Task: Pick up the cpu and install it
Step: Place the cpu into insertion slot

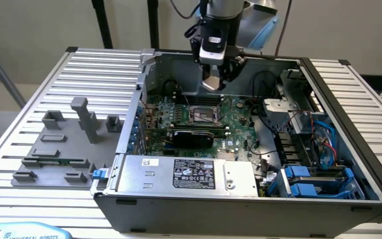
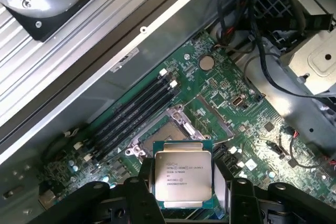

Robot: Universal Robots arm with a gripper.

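With gripper (image 2: 182, 199) clamped on the cpu's (image 2: 182, 174) edges near the socket (image 2: 157, 129) in the wrist view; in the exterior view, hanging clear above the motherboard (image 1: 234, 117), inside the case (image 1: 244, 211) walls.

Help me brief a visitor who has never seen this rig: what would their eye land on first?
First the open computer case on the slatted table, its green motherboard laid bare. Above it hangs the gripper, clamped on the cpu, with the dark socket frame on the board below. Grey plastic blocks stand at the exterior view's left.
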